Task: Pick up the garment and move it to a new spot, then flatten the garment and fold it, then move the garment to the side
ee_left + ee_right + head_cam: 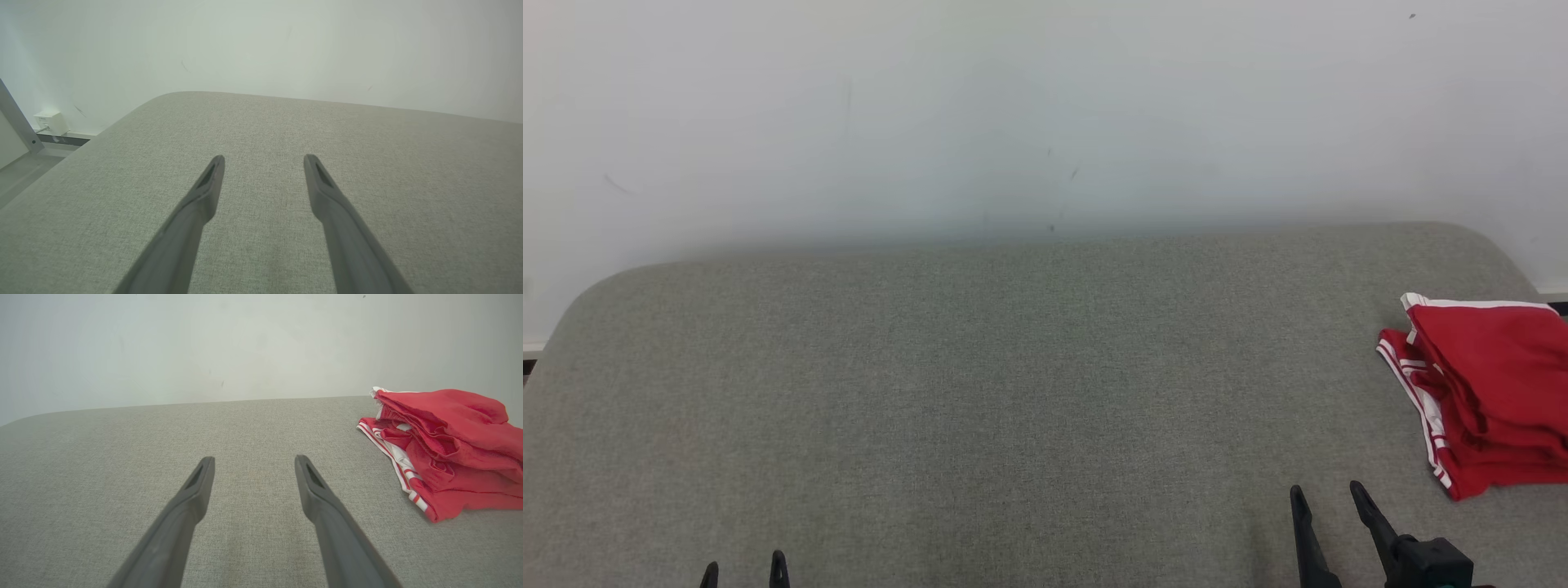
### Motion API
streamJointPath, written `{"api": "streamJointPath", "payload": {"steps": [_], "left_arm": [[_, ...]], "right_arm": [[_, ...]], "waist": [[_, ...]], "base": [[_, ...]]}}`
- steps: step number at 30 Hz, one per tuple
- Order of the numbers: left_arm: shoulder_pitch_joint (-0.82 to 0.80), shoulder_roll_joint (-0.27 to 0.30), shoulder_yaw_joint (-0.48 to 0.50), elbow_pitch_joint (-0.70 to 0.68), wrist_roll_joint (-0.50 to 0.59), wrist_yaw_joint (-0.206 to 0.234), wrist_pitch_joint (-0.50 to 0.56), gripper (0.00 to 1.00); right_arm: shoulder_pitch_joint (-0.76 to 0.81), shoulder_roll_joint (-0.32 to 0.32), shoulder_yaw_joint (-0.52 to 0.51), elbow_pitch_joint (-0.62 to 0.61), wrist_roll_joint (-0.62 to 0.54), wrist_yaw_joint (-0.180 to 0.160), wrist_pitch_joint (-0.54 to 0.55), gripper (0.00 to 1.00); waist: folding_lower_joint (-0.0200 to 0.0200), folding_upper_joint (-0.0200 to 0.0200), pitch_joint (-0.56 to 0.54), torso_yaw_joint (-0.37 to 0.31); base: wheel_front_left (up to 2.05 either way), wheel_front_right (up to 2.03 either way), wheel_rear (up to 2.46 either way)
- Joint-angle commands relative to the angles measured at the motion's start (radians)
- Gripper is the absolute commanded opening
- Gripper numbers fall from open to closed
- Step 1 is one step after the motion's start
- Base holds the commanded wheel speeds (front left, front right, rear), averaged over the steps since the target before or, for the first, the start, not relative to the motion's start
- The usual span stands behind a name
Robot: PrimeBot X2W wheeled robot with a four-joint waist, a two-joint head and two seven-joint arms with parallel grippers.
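While the left gripper (743, 569) and right gripper (1327, 492) are hanging wide open over the grey pad (1013, 367), neither is holding anything. The red garment (1494, 384) with white stripes is lying folded at the pad's right edge, near the right gripper but apart from it. A white wall (1013, 106) is standing behind the pad.
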Motion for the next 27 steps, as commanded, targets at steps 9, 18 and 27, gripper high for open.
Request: {"api": "streamJointPath", "payload": {"steps": [9,18,27], "left_arm": [[0.001,-0.001,0.0,0.006,0.006,0.0,0.001,0.0],[-0.01,-0.008,0.007,0.057,-0.088,-0.003,0.037,0.0],[-0.034,-0.007,0.003,0.049,-0.243,-0.009,0.071,0.0]], "right_arm": [[0.0,0.0,0.006,0.008,0.007,0.0,0.002,0.0],[0.015,0.001,-0.009,0.044,0.103,0.0,0.037,0.0],[0.004,0.001,-0.017,0.02,0.263,0.0,0.072,0.0]], "waist": [[0.0,-0.0001,0.002,0.0],[0.0,-0.0001,0.005,0.001],[0.0,-0.0001,0.009,0.003]], "base": [[0.0,0.0,0.0],[0.0,0.0,0.0],[0.0,0.0,0.0]]}}
